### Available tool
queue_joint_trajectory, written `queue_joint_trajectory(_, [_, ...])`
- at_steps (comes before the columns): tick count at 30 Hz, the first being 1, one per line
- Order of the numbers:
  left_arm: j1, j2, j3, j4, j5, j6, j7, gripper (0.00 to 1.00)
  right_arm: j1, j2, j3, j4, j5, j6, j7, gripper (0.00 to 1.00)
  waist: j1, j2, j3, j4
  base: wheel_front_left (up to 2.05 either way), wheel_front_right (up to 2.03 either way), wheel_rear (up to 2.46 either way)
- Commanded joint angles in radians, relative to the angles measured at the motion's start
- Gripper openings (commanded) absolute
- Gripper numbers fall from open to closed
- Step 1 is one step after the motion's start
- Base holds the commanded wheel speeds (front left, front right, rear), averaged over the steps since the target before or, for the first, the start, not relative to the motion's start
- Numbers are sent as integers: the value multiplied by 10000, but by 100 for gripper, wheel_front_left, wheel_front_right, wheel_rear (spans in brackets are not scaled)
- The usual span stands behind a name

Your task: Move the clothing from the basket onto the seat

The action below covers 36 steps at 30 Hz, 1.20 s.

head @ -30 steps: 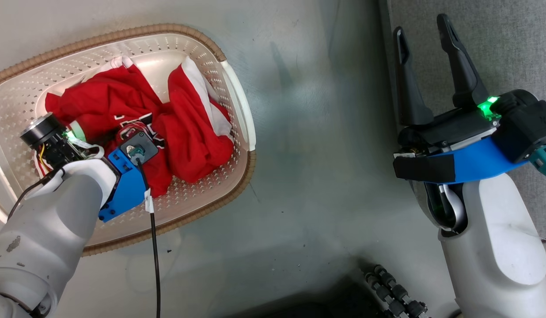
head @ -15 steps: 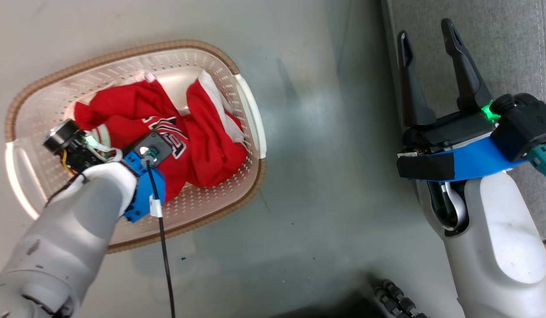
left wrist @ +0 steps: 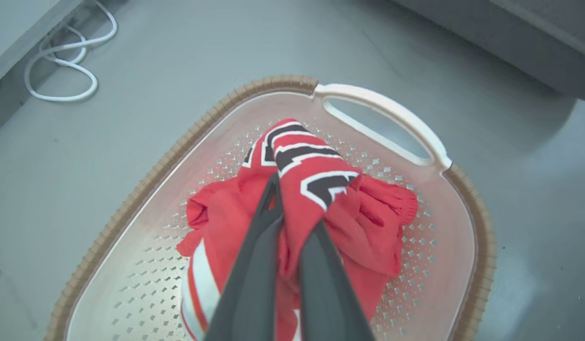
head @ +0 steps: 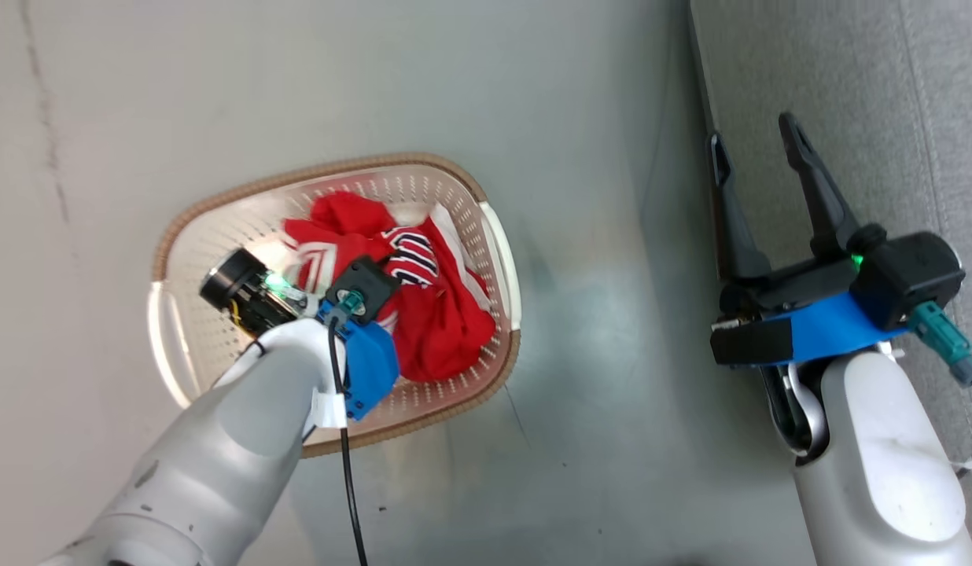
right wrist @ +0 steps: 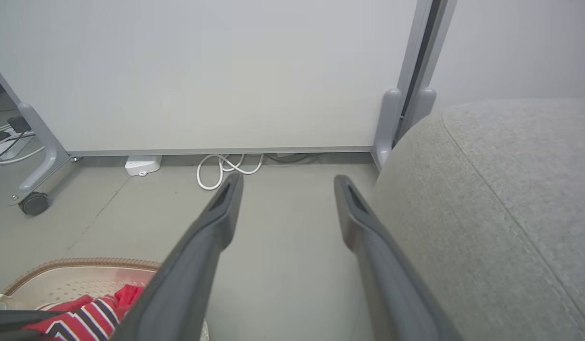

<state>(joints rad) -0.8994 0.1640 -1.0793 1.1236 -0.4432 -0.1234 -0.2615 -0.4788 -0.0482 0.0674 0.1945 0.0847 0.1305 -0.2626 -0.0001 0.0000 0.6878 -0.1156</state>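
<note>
Against the frame of a second ago, the head camera has shifted, so the basket [head: 211,236] sits smaller and nearer the centre of the head view; this is a camera move, not a move of the basket. The clothing [left wrist: 316,180] has changed. It lay spread loosely across the basket then, and now it is gathered into a peak with the black-and-white lettering uppermost. The left pincer [left wrist: 292,208], then spread, is now pressed together on that red fabric, with cloth bunched between and over its fingers. All the clothing is inside the basket, which stands on the grey floor [head: 596,118]. The left forearm [head: 242,424] reaches up from the lower left over the basket's near rim, wrist angled down into it. The right pincer [head: 752,130] is spread wide and holds nothing; it points up the head view at the edge of the seat [head: 848,79], well apart from the basket.
</note>
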Motion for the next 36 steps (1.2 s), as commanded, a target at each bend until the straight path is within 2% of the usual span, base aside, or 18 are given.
queue_joint_trajectory(1, [157,44,86,-137,-50,45,-47,0,154,-39,-35,36,-99,3,-35,100,1,0,-571,346,0,0,0])
queue_joint_trajectory(10, [1323,294,1317,-2268,68,452,-52,0,1090,-167,-226,337,-184,3,-35,100,1,0,-2277,816,0,0,0])
queue_joint_trajectory(22, [2111,371,2858,-4401,602,618,-54,0,2151,-229,-105,619,-83,3,-35,100,1,0,-4273,1055,0,0,0])
queue_joint_trajectory(28, [2184,144,3378,-5120,766,488,-54,0,2689,-250,-183,743,-52,3,-35,100,1,0,-5113,1217,0,0,0])
queue_joint_trajectory(36, [2307,-142,3582,-5717,912,257,-54,0,3332,-199,-212,840,31,4,-35,100,1,0,-6101,1309,0,0,0])
